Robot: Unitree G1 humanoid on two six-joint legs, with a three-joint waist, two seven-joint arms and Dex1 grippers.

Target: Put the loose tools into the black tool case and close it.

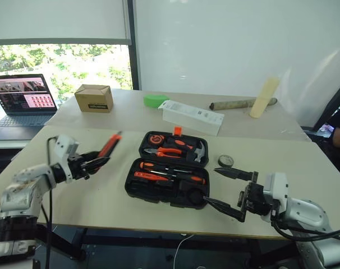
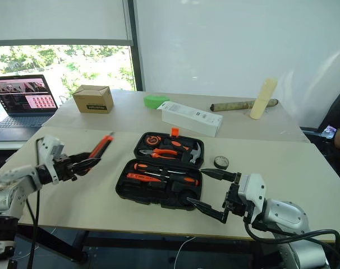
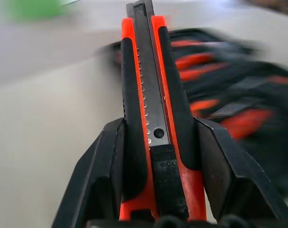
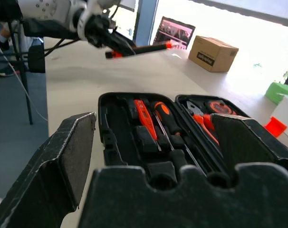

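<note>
black moulded-plastic tool case [image 1: 169, 174] lies open on the pale counter [image 1: 102, 202], screwdrivers already slotted. left claw [image 1: 100, 159] grips the orange-black utility knife [image 1: 109, 144] left of the case; right claw [image 1: 223, 190] gapes empty. small black tape roll [image 1: 225, 161] waits right of it.

Far table clutter
You see a laptop [image 1: 23, 101], cardboard box [image 1: 93, 98], green object [image 1: 156, 100] and white box [image 1: 192, 116] along its far side.

One tool case [image 1: 169, 178] – one knife [image 1: 109, 145] – one tape roll [image 1: 225, 161].
</note>
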